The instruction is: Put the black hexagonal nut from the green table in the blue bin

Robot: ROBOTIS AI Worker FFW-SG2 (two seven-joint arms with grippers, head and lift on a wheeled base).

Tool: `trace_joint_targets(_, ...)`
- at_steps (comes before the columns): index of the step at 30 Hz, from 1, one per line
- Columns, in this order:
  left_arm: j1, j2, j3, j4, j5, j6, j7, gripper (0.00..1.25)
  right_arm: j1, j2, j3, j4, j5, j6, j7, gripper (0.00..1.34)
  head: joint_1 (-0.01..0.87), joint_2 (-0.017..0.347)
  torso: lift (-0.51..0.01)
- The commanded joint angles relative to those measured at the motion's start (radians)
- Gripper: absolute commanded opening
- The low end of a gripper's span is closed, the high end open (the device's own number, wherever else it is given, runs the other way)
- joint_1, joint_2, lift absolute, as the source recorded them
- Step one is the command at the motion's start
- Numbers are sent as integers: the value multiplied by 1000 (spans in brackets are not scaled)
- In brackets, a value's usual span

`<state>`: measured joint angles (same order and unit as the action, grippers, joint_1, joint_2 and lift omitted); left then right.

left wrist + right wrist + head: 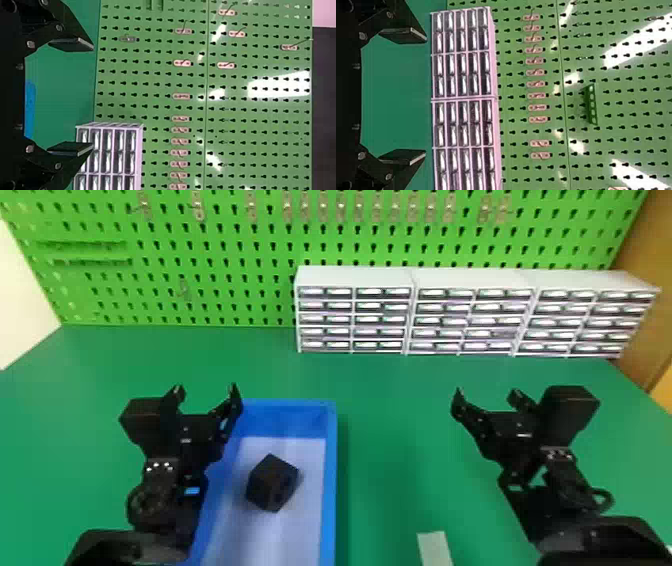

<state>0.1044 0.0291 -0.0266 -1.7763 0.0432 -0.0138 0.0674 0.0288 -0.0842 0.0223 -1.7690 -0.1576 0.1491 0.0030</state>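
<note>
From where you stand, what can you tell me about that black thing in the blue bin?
The black nut is a chunky, angular piece with flat sides and a dull, dark surface; its material and any hole are too dark to tell. It lies on the pale floor of the blue bin, clear of the side walls, and nothing grips it.

The green table (395, 415) bears 1 blue bin (330, 485), 3 adjoining drawer cabinets (471, 314) and 1 pale strip (434, 548).
</note>
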Motion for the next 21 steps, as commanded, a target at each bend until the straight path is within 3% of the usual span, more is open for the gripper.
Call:
trace_joint_targets(1, 0, 0, 1, 0, 0, 0, 0, 871, -1, -2, 2, 0, 1, 4, 0, 1065, 657, 57, -95)
trace_joint_targets(21, 0, 0, 1, -2, 0, 2, 0, 871, 0, -2, 2, 0, 1, 7, 0, 1065, 657, 57, -95)
